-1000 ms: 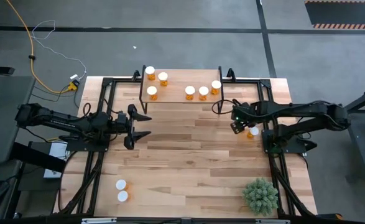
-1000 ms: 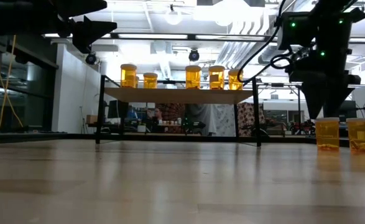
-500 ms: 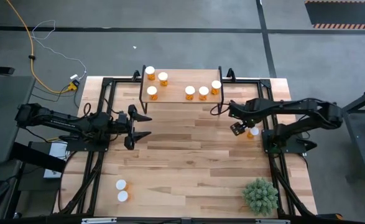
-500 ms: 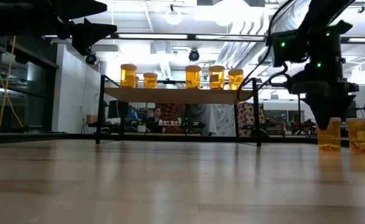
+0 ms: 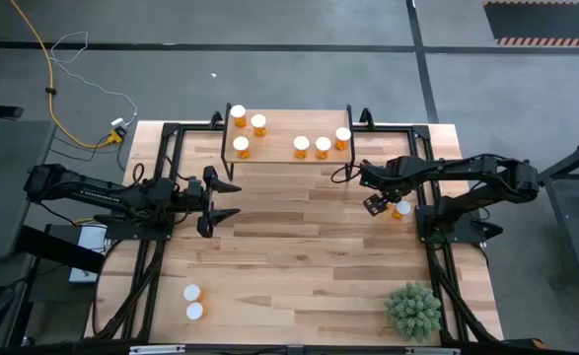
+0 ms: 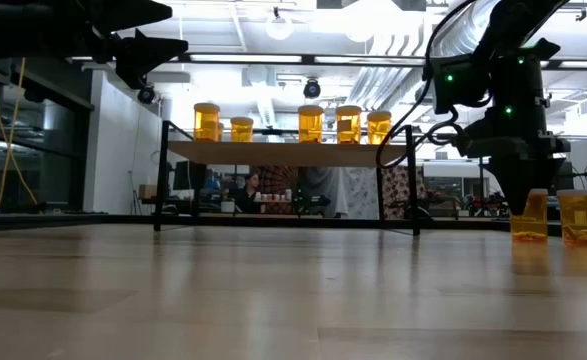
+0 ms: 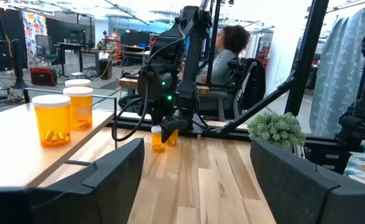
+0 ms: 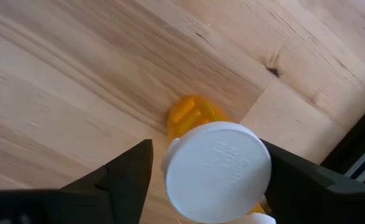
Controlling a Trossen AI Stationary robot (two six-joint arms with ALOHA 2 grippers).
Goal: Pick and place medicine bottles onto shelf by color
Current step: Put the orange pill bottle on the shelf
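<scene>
Near edge of tabletop [image 5: 299, 266]: I see two bottles [image 5: 192, 302] and a plant [image 5: 413, 310]. Mid-table: my left hand [image 5: 225, 200], released, idle. My right hand [image 5: 376, 203], fingers spread around a bottle [image 8: 216, 171], not clenched; another bottle [image 5: 402, 209] just beside. Far: shelf [image 5: 289, 158] carrying six bottles [image 5: 302, 146].

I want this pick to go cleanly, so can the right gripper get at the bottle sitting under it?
Probably yes: the right gripper is open straddling that bottle, nothing between them.
</scene>
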